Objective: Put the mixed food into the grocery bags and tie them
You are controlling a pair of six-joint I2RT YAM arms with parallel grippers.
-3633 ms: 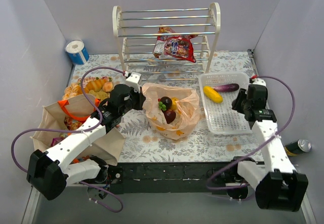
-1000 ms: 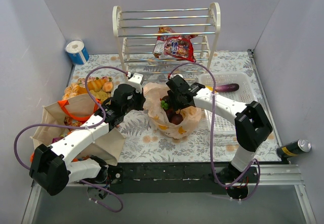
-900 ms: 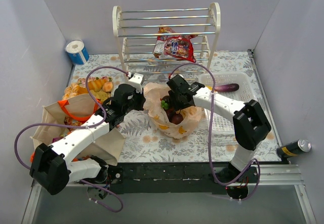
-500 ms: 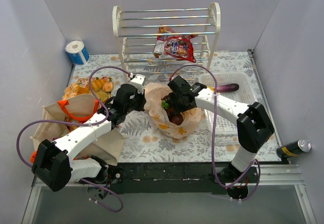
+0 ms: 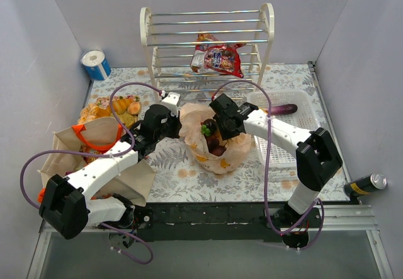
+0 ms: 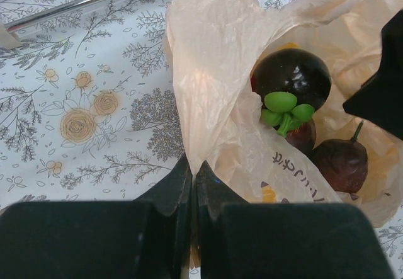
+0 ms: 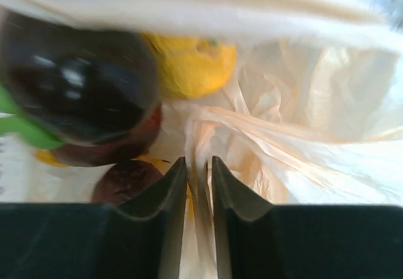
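floral table point(image 5: 252, 179), plastic bag point(image 5: 234, 144), tote point(image 5: 61, 152), basket point(image 5: 301, 120)

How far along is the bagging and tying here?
Done: dark purple fruit sits inside the thin peach plastic bag. In hand: left claw pinches its film, right claw is closing on it. Left: bag untied, beige canvas tote untied, red snack packet on the white wire rack.

plastic bag point(image 6: 214, 58): thin, translucent, crinkled film | dark purple fruit point(image 6: 293, 77): smooth, glossy | canvas tote point(image 5: 63, 147): matt cloth | bench point(image 6: 82, 84): matt floral print
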